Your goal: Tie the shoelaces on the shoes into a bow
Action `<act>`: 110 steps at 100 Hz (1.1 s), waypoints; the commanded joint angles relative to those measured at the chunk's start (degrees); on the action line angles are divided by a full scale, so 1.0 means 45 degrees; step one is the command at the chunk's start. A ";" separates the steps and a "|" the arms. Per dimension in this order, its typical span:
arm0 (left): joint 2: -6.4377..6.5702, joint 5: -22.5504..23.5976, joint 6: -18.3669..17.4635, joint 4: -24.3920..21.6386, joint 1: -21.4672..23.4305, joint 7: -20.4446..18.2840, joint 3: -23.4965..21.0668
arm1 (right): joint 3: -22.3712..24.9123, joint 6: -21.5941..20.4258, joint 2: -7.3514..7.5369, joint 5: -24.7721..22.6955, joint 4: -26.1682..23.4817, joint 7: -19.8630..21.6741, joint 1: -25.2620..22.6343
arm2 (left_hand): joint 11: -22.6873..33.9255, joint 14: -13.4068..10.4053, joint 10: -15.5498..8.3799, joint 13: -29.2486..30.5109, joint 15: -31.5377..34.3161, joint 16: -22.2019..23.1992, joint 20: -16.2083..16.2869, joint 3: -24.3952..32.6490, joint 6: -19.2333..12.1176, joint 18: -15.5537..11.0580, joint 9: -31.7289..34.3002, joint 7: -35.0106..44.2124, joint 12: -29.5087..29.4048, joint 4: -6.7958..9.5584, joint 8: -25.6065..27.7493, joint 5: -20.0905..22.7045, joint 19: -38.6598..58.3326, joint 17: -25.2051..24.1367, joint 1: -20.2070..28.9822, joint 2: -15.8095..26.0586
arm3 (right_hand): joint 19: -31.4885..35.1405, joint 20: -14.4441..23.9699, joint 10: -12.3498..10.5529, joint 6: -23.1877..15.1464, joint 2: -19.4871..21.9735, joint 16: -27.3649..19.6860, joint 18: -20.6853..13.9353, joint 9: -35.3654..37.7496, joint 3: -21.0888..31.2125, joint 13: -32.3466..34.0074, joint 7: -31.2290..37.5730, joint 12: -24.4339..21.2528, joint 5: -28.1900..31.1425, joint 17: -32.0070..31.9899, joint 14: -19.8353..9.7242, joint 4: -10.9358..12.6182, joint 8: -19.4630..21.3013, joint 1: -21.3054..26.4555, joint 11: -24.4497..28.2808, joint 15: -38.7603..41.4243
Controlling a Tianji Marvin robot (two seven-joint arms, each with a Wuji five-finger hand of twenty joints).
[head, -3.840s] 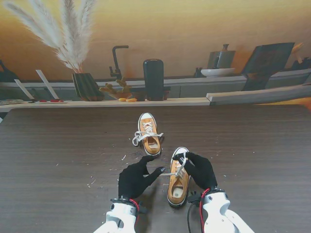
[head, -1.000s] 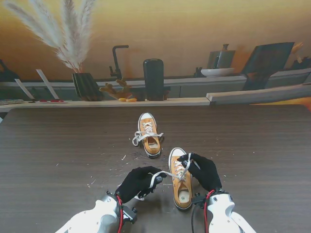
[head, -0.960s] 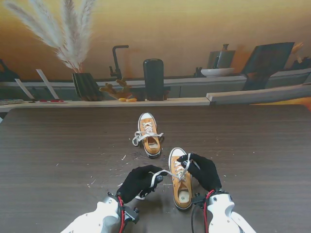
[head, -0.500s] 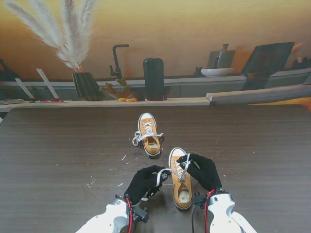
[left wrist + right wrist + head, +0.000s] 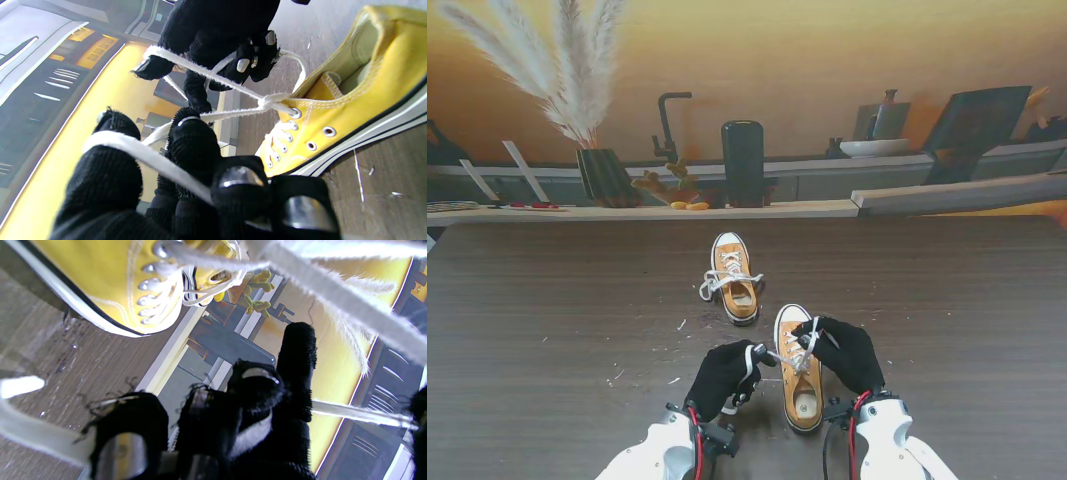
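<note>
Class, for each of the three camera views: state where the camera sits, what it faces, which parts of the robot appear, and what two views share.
Stand view: sits above the shoulders, looking down at the table; shows both arms, left hand, right hand, near shoe and far shoe.
Left wrist view: looks along its gloved fingers across at the right hand and near shoe.
Right wrist view: looks along its own fingers past the near shoe's side.
Shared: the near shoe and its taut white lace appear in all three.

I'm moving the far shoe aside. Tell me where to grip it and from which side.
Grip the far shoe across its heel end, coming from the side nearer to me. Its open collar faces me and offers a rim to pinch, while the tied lace spills over its left side.
</note>
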 commanded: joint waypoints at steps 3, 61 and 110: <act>-0.0037 -0.0279 -0.0077 -0.0133 0.0054 -0.0262 0.0045 | 0.0025 0.0057 0.0061 -0.0004 -0.0127 0.0228 -0.0056 | 0.0395 -0.0132 0.0847 0.0306 0.0859 -0.0145 0.0376 -0.0294 -0.1742 0.0012 0.0994 -0.0203 0.0208 -0.0063 -0.0064 0.1044 0.3205 0.0222 -0.0522 0.0514 | 0.3284 0.0041 0.1465 -0.0230 0.0072 0.0325 -0.0261 0.0999 -0.0139 -0.0134 0.0073 0.0139 0.0201 0.0300 -0.1711 -0.0382 0.0147 -0.0076 0.0516 0.0442; -0.0208 0.0526 -0.1916 0.0855 -0.0320 0.0403 0.0489 | 0.0071 0.0044 0.0168 0.0290 -0.0431 0.0840 -0.0235 | 0.0178 -0.0317 0.0692 0.0299 0.0211 -0.0305 -0.0374 -0.0637 -0.2124 0.0269 0.0076 -0.5703 0.0401 -0.0032 -0.3733 -0.1655 0.2657 0.0123 -0.0264 0.0479 | 0.3270 0.0038 0.1436 0.0621 -0.0109 0.0329 -0.0236 0.0924 -0.0186 -0.0134 0.0687 0.0122 0.1578 0.0299 -0.1711 -0.0294 0.0325 0.0116 0.0463 0.0440; -0.0646 0.4208 -0.3466 0.2483 -0.0993 0.2621 0.1216 | 0.0287 -0.0110 0.0404 0.3061 -0.1333 0.3202 -0.0547 | -0.0374 -0.0264 0.0492 0.0320 -0.1137 -0.0406 -0.1134 -0.0095 -0.2370 0.0708 -0.1102 -0.7551 0.0350 -0.0069 -0.4225 -0.2607 0.1670 0.0012 -0.0039 -0.0869 | 0.2890 -0.0163 0.1594 0.1237 -0.0741 0.0668 -0.0200 0.0035 -0.0014 -0.0217 0.0282 0.0046 0.2028 0.0253 -0.1200 0.0126 0.2053 0.0735 0.0293 -0.0148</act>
